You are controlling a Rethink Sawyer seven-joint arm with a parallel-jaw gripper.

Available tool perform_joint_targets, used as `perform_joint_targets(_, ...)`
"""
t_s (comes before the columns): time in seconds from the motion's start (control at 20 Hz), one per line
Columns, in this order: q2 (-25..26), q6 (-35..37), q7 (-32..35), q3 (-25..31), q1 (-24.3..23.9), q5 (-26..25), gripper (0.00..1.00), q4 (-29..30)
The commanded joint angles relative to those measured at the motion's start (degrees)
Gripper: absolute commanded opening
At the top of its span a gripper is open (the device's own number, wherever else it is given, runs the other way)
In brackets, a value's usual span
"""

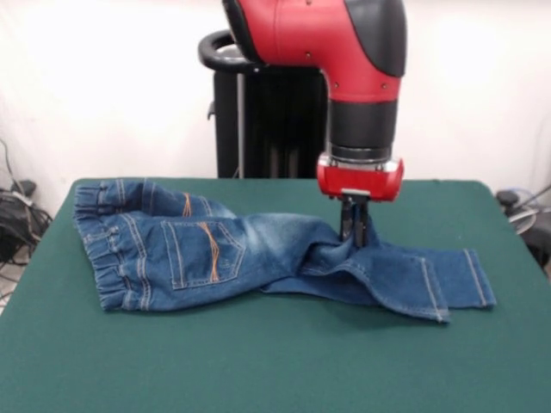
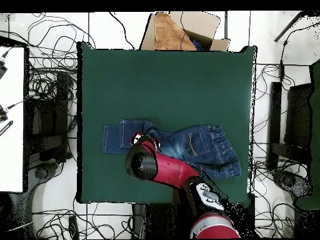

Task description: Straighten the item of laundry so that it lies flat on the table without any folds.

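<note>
One pair of jeans (image 1: pixel 258 258) lies across the middle of the table (image 1: pixel 258 370), and every place below is told from them. Both legs run out one way from the waistband, one lying over the other, so the far leg is partly covered and a ridge of cloth gathers where they cross. That overlap is likely why the gripper (image 1: pixel 354 234) sits exactly there: its tips come down onto the crease at the far edge of the legs, about midway between the seat pockets and the hems. The tips look drawn close together with denim bunched around them, so I judge it pinching the jeans, though the contact itself is too small to be sure.

From the overhead view the arm (image 2: pixel 164 169) covers that same stretch of leg, waistband and hems showing on either side. A cardboard box (image 2: pixel 181 31) stands beyond the table, well apart from the jeans.
</note>
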Motion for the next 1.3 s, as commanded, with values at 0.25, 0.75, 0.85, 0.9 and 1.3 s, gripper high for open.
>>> perform_joint_targets(0.25, -5.74, 8.32, 10.79, 2.75, -1.19, 5.05, 0.0, -6.42)
perform_joint_targets(0.75, -3.58, 2.86, 15.07, 0.62, 3.21, 11.24, 0.0, -9.6)
perform_joint_targets(0.85, -2.26, 0.3, 15.75, 0.15, 4.4, 12.61, 0.0, -10.09)
perform_joint_targets(0.9, -1.38, -1.22, 16.07, -0.17, 5.21, 13.42, 0.0, -10.43)
perform_joint_targets(1.3, 4.54, -10.96, 17.43, -1.83, 10.66, 20.33, 0.0, -12.68)
